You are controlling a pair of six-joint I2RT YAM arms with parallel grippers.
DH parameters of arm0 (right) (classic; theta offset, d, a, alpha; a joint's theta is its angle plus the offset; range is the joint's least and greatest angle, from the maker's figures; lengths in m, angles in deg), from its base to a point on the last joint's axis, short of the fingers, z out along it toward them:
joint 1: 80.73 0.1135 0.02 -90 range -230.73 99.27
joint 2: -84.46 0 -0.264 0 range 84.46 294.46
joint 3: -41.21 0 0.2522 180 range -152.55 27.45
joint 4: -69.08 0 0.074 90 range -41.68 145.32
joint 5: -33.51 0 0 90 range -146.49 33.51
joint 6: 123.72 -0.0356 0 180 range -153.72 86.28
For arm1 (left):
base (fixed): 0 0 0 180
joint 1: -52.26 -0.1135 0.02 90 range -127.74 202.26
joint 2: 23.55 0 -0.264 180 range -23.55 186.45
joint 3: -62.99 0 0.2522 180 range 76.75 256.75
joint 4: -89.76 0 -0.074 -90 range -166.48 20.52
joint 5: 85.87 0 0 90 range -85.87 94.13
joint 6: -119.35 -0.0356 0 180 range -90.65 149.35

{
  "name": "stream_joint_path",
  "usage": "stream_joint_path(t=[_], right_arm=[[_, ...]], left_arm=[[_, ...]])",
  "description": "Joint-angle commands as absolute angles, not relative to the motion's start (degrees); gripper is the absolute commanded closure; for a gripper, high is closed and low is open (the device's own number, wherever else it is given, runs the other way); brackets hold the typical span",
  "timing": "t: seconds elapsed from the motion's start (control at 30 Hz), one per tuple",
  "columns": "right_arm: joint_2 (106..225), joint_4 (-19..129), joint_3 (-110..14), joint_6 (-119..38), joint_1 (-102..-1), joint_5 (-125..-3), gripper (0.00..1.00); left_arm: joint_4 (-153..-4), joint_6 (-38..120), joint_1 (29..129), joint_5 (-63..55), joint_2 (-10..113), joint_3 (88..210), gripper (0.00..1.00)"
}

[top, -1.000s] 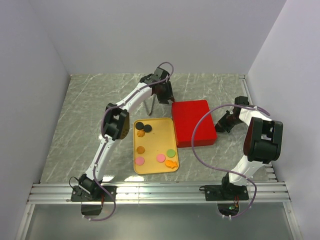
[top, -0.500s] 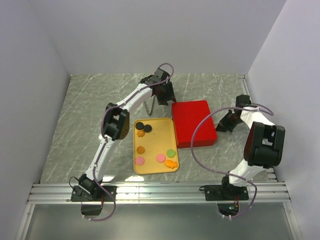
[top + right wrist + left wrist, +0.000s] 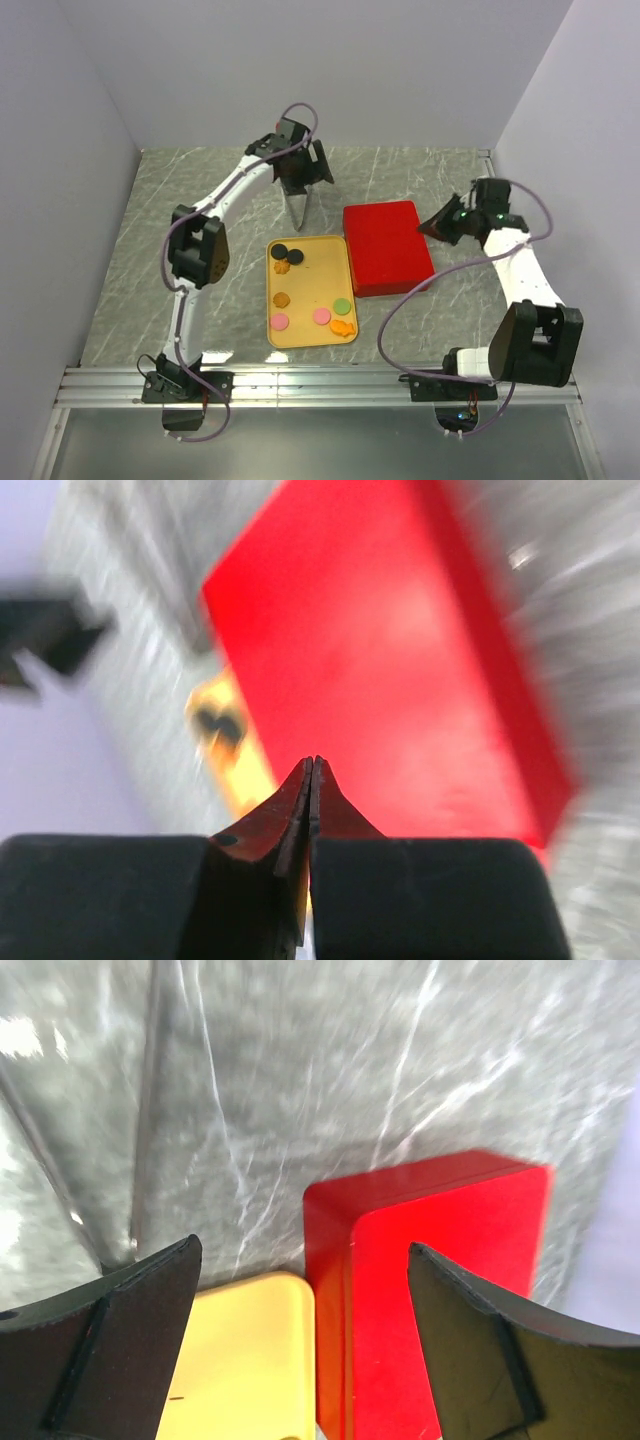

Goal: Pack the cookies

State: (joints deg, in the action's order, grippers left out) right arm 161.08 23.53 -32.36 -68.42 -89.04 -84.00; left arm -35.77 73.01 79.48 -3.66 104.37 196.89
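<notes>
Several cookies lie on a yellow tray: two black ones, orange, brown, pink and green. A closed red box sits just right of the tray. My left gripper is open and empty, raised behind the tray; its wrist view shows the tray corner and the red box between its fingers. My right gripper is shut and empty, raised at the box's right edge; its blurred wrist view looks over the box toward the black cookies.
A silvery, tong-like object stands on the marble table just behind the tray, below the left gripper. White walls enclose the table on three sides. An aluminium rail runs along the near edge.
The left gripper has lifted and moved back-left, away from the red box's far corner. The right arm has swung outward and its gripper has risen beside the box's right edge.
</notes>
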Motion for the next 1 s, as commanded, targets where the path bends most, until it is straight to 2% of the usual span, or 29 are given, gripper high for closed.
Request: stream_joint_path(t=[0.0, 0.23, 0.47, 0.6, 0.73, 0.9, 0.97], right_arm=[[163.0, 35.6, -21.3, -74.4, -87.6, -102.4, 1.0], [165.3, 48.5, -9.3, -80.1, -87.6, -105.7, 1.0], [174.9, 64.9, 0.6, -88.8, -88.3, -109.2, 1.0], [171.8, 59.4, -2.2, -85.4, -88.2, -107.6, 1.0], [165.2, 46.4, -9.5, -78.4, -88.1, -104.6, 1.0], [156.0, 31.3, -23.7, -71.3, -87.6, -100.6, 1.0], [154.4, 27.2, -28.7, -69.6, -87.1, -99.6, 0.94]], left_arm=[[-39.1, 70.2, 79.2, -2.0, 96.8, 193.8, 0.1], [-46.0, 68.7, 77.9, -0.7, 81.2, 176.3, 0.11], [-48.7, 68.5, 75.5, 0.7, 65.4, 159.0, 0.1], [-48.6, 67.2, 74.1, 2.4, 59.2, 154.0, 0.1], [-47.8, 65.3, 73.8, 4.0, 53.4, 151.5, 0.07], [-47.2, 62.1, 73.5, 14.2, 46.2, 149.4, 0.01], [-46.1, 62.1, 73.4, 18.6, 43.8, 148.4, 0.01]])
